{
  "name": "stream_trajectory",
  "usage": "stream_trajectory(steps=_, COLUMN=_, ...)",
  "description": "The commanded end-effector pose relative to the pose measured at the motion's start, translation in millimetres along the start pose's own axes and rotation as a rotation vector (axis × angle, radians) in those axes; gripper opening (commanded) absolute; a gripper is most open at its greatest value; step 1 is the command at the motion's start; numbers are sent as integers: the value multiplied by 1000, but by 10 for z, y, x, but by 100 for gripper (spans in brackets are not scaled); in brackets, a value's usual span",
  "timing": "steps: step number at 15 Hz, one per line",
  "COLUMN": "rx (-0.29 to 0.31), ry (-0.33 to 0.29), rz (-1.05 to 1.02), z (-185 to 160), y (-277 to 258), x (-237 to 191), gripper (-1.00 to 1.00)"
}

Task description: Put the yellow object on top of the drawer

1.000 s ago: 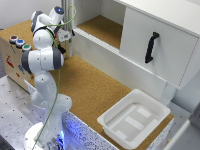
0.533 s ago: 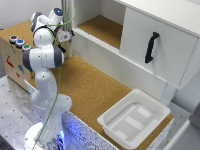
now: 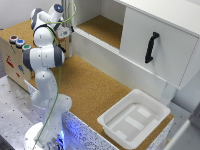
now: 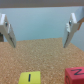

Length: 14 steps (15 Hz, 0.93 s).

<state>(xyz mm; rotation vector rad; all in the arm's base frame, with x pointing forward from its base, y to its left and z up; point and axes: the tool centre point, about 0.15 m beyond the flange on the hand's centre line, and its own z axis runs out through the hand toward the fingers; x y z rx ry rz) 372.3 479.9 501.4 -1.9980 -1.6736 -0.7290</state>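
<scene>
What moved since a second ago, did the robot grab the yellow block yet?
Little visibly changed. The arm has raised its hand slightly in the exterior view. The gripper is open and holds nothing, and the yellow block lies on the cork surface, not grabbed. The drawer and the white tray are where they were.

Yellow object [image 4: 30,77]: small cube, black mark on its top face, sitting flat on the cork desk, cut off at the wrist view's edge; not discernible in the exterior view. Drawer [image 3: 155,45]: large white box cabinet, flat front panel, black vertical bar handle [image 3: 150,47], standing at the desk's far edge toward the exterior view's right, flat top bare.
</scene>
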Motion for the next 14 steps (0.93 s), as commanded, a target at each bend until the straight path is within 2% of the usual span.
stream_trajectory(steps=1, rx=-92, ry=-67, rz=131, z=-409, y=83, x=-367, gripper=100)
stream_trajectory(steps=6, rx=-262, ry=-148, rz=340, z=-742, y=183, x=-946, gripper=100)
stream_trajectory(steps=9, rx=-339, ry=-210, rz=458, z=-870, y=184, x=-1251, gripper=100)
stream_trajectory(steps=14, rx=-394, ry=-389, rz=683, z=-893, y=100, x=-1682, gripper=100)
